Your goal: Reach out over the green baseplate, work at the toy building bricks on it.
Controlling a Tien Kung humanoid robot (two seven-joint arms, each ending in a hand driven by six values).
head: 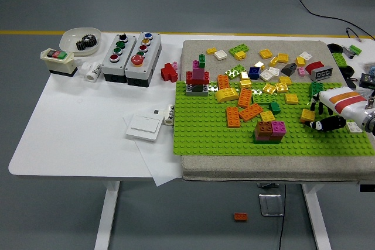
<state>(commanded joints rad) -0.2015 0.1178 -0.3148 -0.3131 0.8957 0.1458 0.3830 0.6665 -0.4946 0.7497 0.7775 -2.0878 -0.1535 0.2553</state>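
The green baseplate (205,139) lies on a grey pad on the table's right half. Loose bricks in orange, yellow, white and green are scattered over its far part and on the pad behind it. A red and pink tower (198,81) stands at the plate's far left. A brown, orange and pink stack (269,131) stands near the middle. My right hand (317,118) reaches in from the right edge, low over the plate's right side. It is right beside a yellow brick (307,115), and I cannot see whether it touches it. The left arm is out of view.
Left of the plate lie a white wall switch (143,127) on paper, a red brick (169,72), two grey button boxes (130,51), a small switch box (57,58) and a white dish with gears (82,41). An orange brick (240,216) lies on the floor.
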